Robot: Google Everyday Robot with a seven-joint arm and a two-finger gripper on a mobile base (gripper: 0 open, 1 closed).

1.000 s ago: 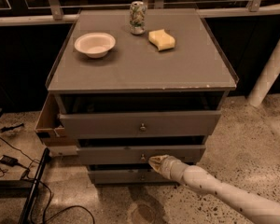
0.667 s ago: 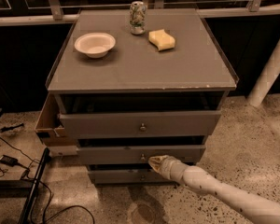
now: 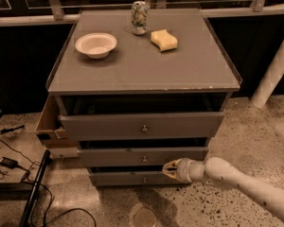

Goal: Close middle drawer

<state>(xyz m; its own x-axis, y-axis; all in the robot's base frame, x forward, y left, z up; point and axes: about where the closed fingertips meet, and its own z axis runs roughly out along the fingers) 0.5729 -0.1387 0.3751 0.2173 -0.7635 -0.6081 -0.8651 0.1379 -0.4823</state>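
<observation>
The grey cabinet (image 3: 142,65) has three drawers. The middle drawer (image 3: 109,157), with a low flat front and a small round knob (image 3: 144,159), stands pulled out a little, with a dark gap above it. My gripper (image 3: 166,169) comes in from the lower right on a white arm. It sits just below the right part of the middle drawer's front, right of the knob. Its fingers are together and hold nothing.
The top drawer (image 3: 104,125) is also pulled out, and the lowest drawer (image 3: 118,178) sits below. A wooden box part (image 3: 48,126) sticks out on the cabinet's left. A white bowl (image 3: 95,45), a can (image 3: 139,17) and a yellow sponge (image 3: 164,39) are on top. Cables (image 3: 9,162) lie on the floor at left, and a white post (image 3: 274,70) stands at right.
My gripper has drawn back a little to the right and down from the middle drawer's front. The drawers look unchanged.
</observation>
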